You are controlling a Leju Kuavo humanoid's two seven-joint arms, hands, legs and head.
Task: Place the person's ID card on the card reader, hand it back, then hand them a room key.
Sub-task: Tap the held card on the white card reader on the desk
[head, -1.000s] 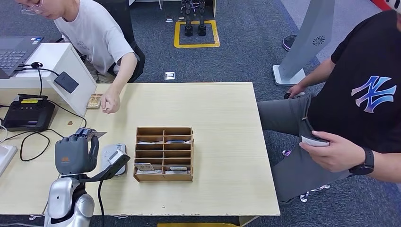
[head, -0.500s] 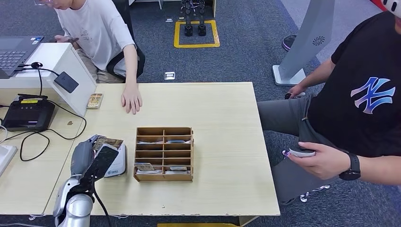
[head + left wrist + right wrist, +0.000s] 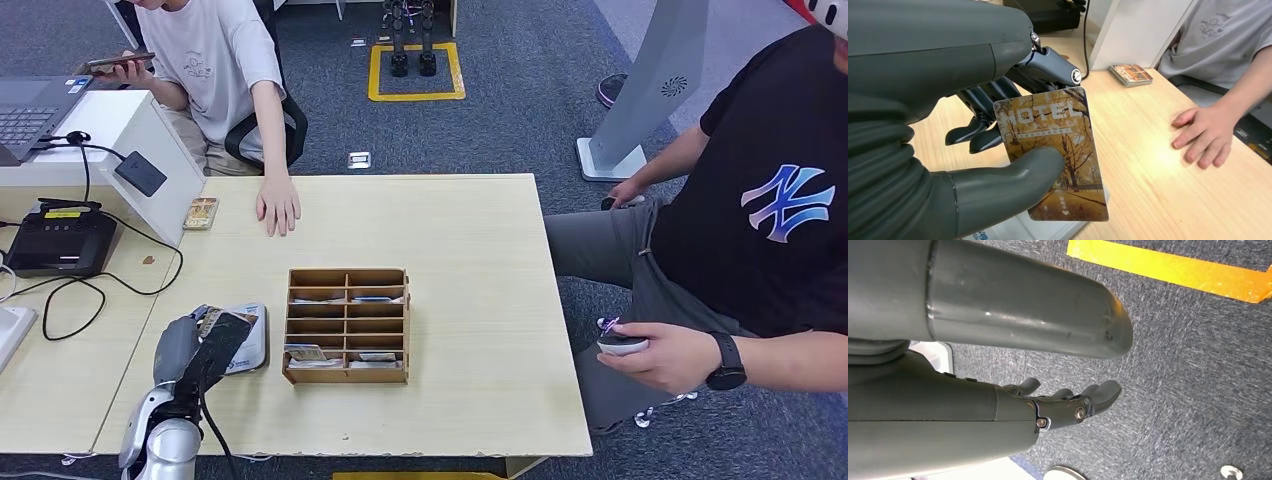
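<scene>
Item: card [image 3: 1055, 155], printed "MOTEL" | Location: pinched by left hand [image 3: 998, 125], thumb over its face, above card reader [image 3: 248, 345] on bench [image 3: 470, 260] | Handling (judged): thin, stiff, light, slick; hold flat faces near one end | Right hand [image 3: 1068, 400]: hanging, holds nothing, fingers loosely apart.
</scene>
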